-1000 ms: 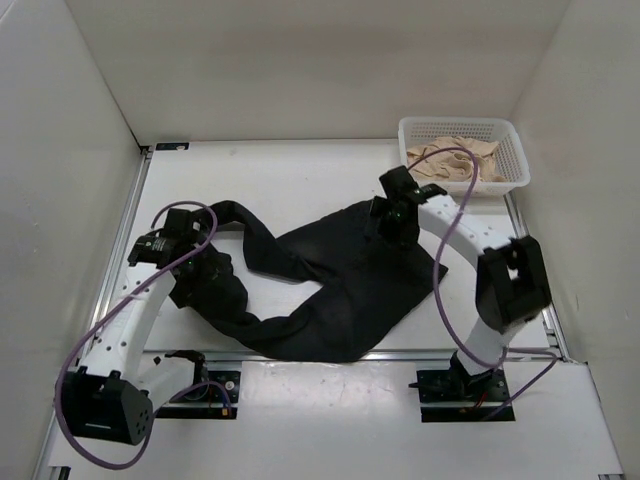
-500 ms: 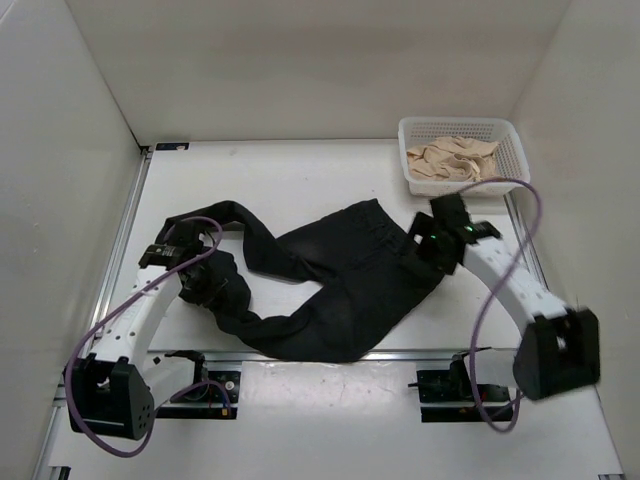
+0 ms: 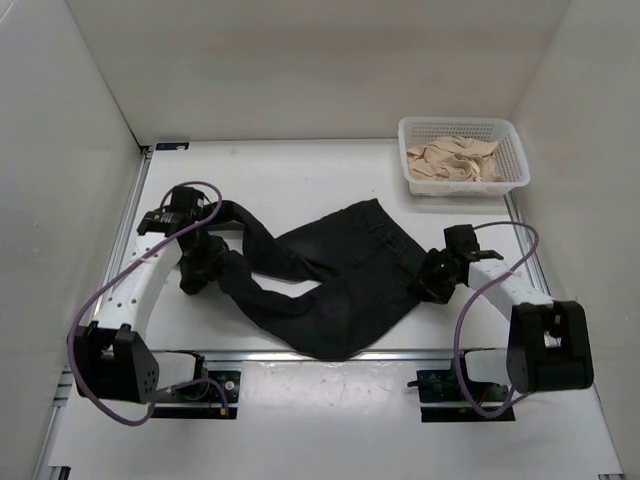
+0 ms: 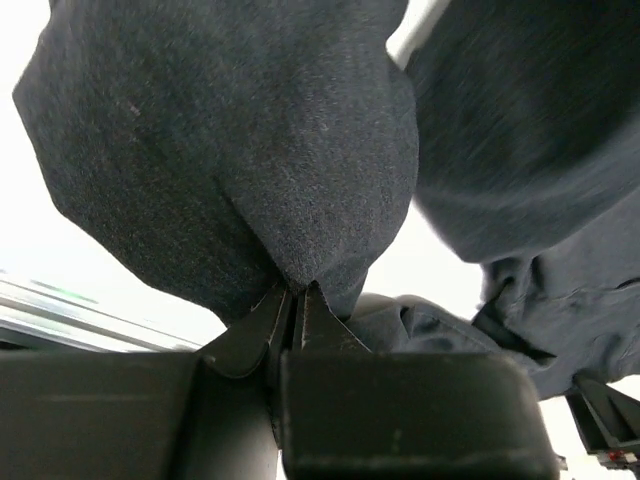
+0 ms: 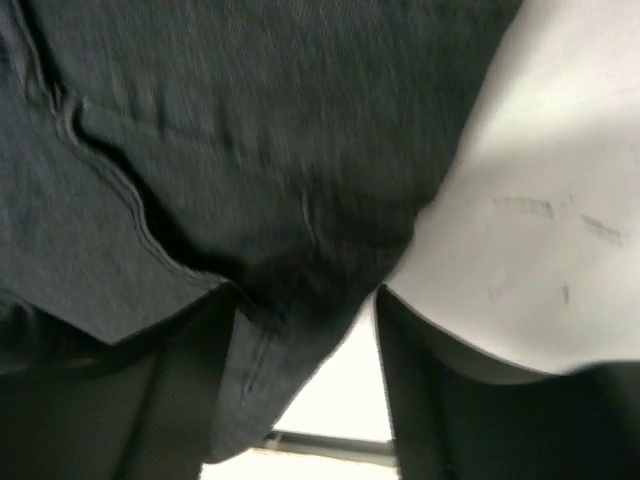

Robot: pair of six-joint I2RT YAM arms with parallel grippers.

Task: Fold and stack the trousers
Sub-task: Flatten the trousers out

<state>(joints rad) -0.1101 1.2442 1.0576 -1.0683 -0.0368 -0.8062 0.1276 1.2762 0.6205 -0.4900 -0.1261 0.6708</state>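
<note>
The black trousers (image 3: 340, 270) lie crumpled across the middle of the table, with the waist part toward the right and the legs trailing left. My left gripper (image 3: 195, 275) is at the bunched leg on the left. In the left wrist view it (image 4: 297, 290) is shut, pinching a fold of the trousers (image 4: 230, 150). My right gripper (image 3: 432, 278) sits low at the right edge of the cloth. Its jaws (image 5: 305, 295) stand apart around a seamed corner of the trousers (image 5: 250, 130), with a bright gap beside the right finger.
A white basket (image 3: 515, 160) holding beige cloth (image 3: 455, 160) stands at the back right corner. White walls enclose the table (image 3: 300, 180) on three sides. A metal rail (image 3: 300, 355) runs along the near edge by the arm bases.
My left gripper closed on the leg fabric and drew it slightly back. My right arm swung from the upper waist area down to the right edge, its jaws narrowing.
</note>
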